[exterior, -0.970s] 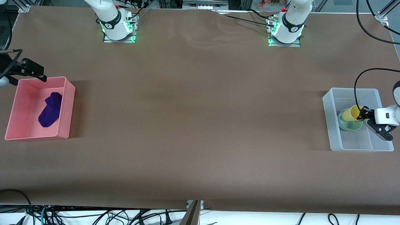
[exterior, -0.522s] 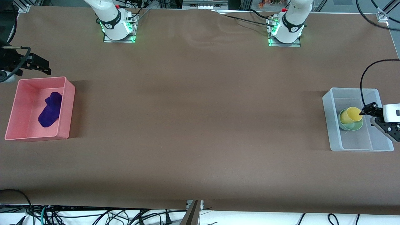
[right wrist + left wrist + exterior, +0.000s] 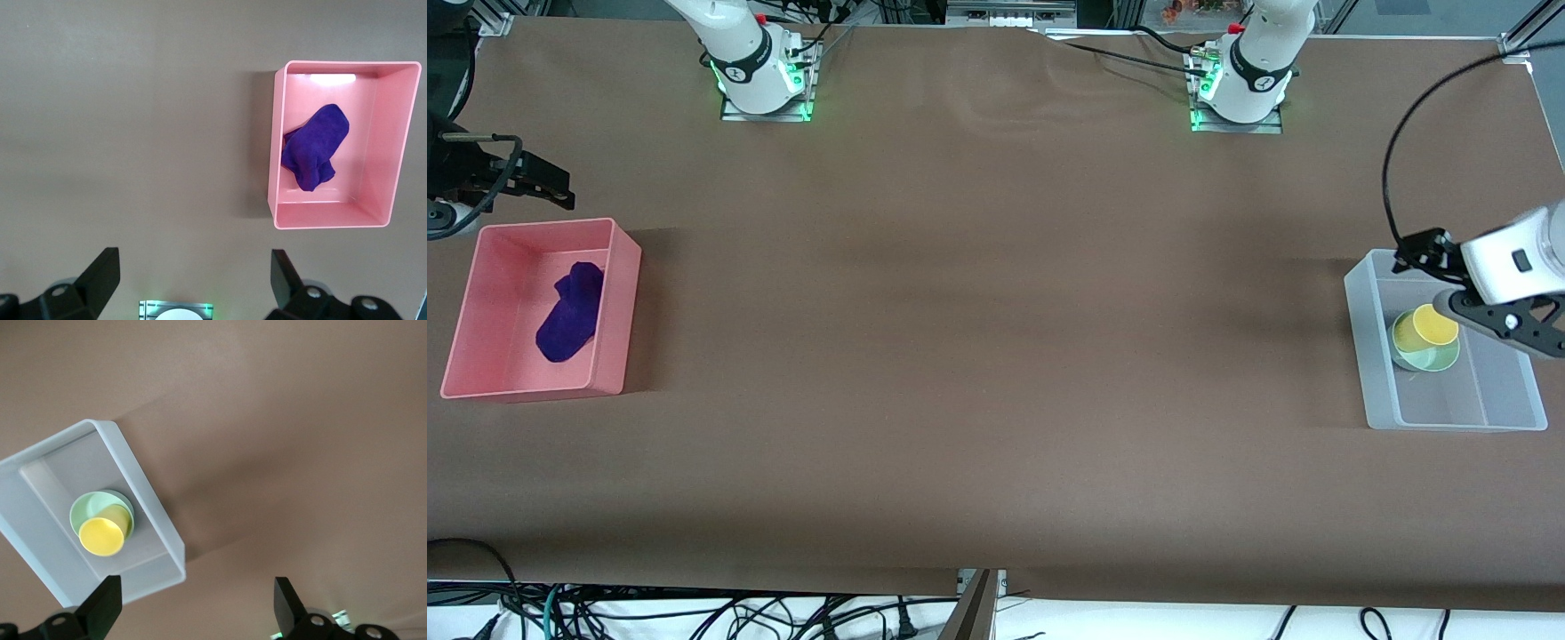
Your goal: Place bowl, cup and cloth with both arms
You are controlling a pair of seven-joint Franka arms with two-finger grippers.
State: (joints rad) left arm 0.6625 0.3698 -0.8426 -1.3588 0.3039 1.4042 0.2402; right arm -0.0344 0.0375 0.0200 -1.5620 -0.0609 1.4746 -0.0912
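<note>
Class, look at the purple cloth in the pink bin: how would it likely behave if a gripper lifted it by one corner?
The cloth lies crumpled with uneven folds in the pink bin, so it is probably floppy and would drape and hang. It looks thin, so likely light. It should not roll or break.

2 white jointed arms point(image 3: 1263, 53) w/ black bands, green base LEDs. Black grippers, black cables point(image 3: 1405, 151). Red buttons nr bases.

Even overhead light fills the room, bright without harshness. The pink bin point(image 3: 618, 267) and the clear bin point(image 3: 1360, 356) each cast a soft shadow across the brown table point(image 3: 996, 356). A white glare patch sits on the pink bin's inner wall in the right wrist view. Green lamps glow at both arm bases. Focus stays sharp.
</note>
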